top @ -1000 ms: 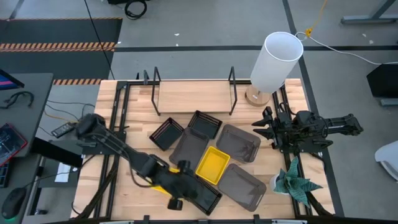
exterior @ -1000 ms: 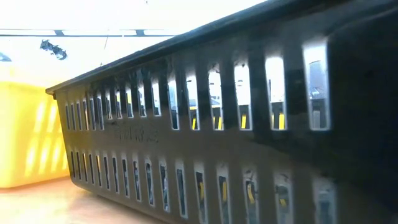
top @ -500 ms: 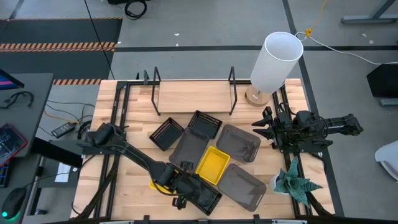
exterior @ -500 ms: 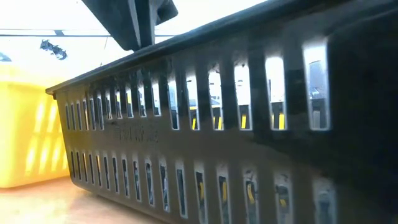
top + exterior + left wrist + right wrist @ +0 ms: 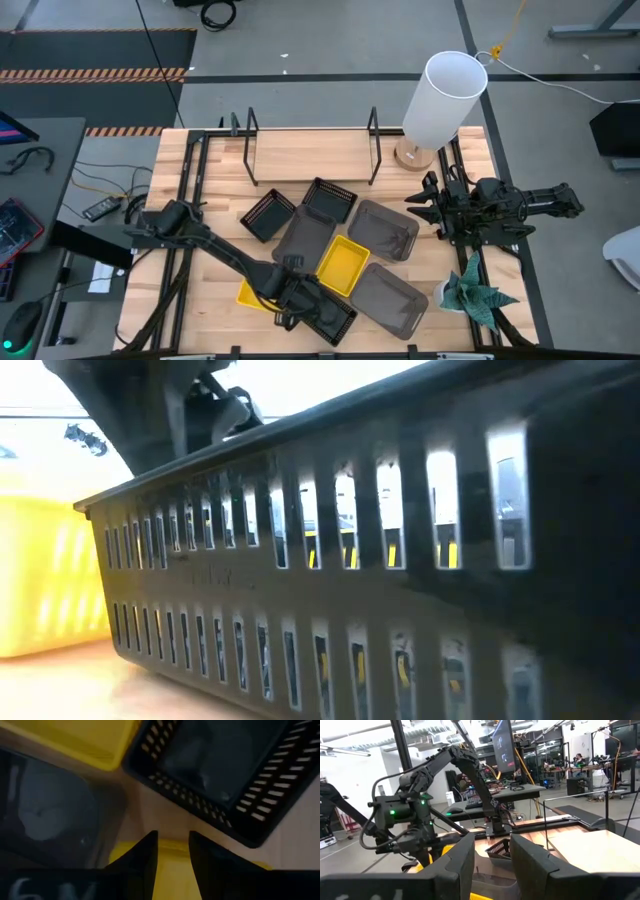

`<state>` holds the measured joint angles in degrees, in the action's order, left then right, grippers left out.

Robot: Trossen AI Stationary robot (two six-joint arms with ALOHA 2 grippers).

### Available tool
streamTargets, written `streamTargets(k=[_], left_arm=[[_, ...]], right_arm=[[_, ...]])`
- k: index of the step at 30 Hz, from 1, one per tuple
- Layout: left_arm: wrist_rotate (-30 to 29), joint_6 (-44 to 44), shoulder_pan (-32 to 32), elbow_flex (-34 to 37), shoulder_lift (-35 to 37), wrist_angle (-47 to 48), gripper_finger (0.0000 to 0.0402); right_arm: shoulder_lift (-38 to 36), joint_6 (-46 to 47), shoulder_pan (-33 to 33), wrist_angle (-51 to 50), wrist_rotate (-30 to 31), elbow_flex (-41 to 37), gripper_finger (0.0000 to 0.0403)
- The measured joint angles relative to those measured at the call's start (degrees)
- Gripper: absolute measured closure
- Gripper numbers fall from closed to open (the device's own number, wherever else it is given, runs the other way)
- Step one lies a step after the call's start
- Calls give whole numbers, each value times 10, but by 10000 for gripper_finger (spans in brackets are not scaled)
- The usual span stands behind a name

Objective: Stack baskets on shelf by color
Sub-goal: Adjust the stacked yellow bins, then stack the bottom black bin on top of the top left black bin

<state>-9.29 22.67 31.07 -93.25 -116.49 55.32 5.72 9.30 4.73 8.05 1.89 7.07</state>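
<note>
Left claw (image 5: 292, 305) low at the bottom centre of the high view, fingers parted by a narrow gap, gripping nothing, poised over the rim of a yellow basket (image 5: 252, 296) half hidden under the arm. Tightly packed there: a black mesh basket (image 5: 332, 318) just to the right, a second yellow basket (image 5: 343, 265) just above, 3 grey baskets (image 5: 388, 300) around them. Risk, by judgement: a finger landing on the black mesh wall instead, or a lift dragging both neighbours across the worktop (image 5: 215, 300). Shelf (image 5: 310, 155) bare at the upper centre, well apart from the pile. Right claw (image 5: 418, 208) idle at the right edge, fingers slightly apart, empty.
</note>
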Motion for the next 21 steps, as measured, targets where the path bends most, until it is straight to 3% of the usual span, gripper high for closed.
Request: streamTargets(k=[12,21], left_arm=[[80,64,19,0,1,97,285],[81,38,19,-18,3,19,285]], right_arm=[[0,0,0,0,0,0,273],[0,0,0,0,0,0,273]])
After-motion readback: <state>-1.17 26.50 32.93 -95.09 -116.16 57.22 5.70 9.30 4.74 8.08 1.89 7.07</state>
